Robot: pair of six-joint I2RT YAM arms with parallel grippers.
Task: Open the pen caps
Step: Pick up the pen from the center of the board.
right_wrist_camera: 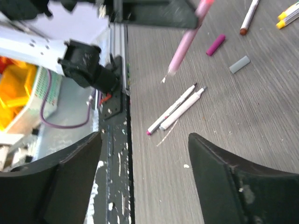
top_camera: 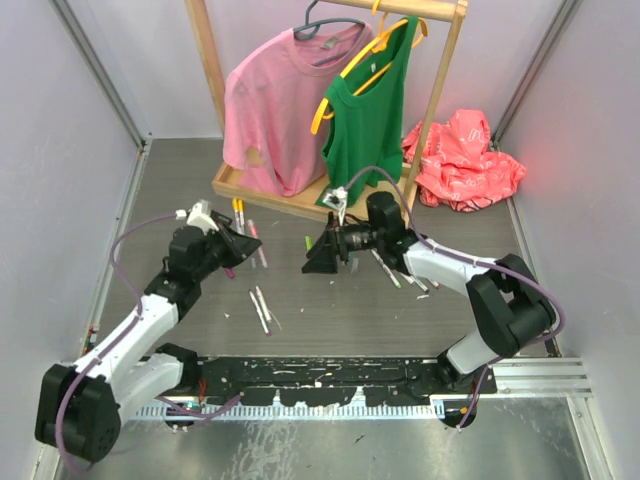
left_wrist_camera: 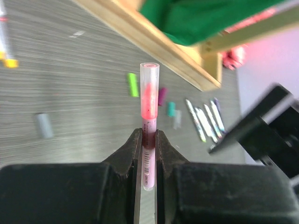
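The caps were short plastic cylinders, smooth and blunt-ended. A green cap [left_wrist_camera: 133,85], a purple cap [left_wrist_camera: 162,95], a teal cap [left_wrist_camera: 171,108] and a grey cap [left_wrist_camera: 44,125] lay loose and apart from one another on the worktop [top_camera: 330,320], around its middle and toward the rear, in front of the rack's wooden base [left_wrist_camera: 154,46].

The left claw [left_wrist_camera: 148,137] was clamped on a slim pen [left_wrist_camera: 148,154], its two black fingers pressed flat against the barrel. The pen's free end was a clear tube with a pink core glowing inside. I could not tell whether that tube was a cap.

The right claw [right_wrist_camera: 145,140] stood wide apart with nothing between its fingers. It hung close to the held pen, to the right of and behind two white pens [right_wrist_camera: 175,109] lying side by side.

The worktop was grey with a fine streaked grain. A black rail [top_camera: 320,375] with chipped paint ran along its near edge. More pens [left_wrist_camera: 205,119] lay in a loose row toward the right.

At the rear edge the rack [top_camera: 440,110] held a pink shirt [top_camera: 270,110] and a green top [top_camera: 375,110], and a crumpled red cloth [top_camera: 465,160] filled the rear right corner. Pale walls closed the left and right edges. The barest stretch of worktop lay between the arms near the rail.
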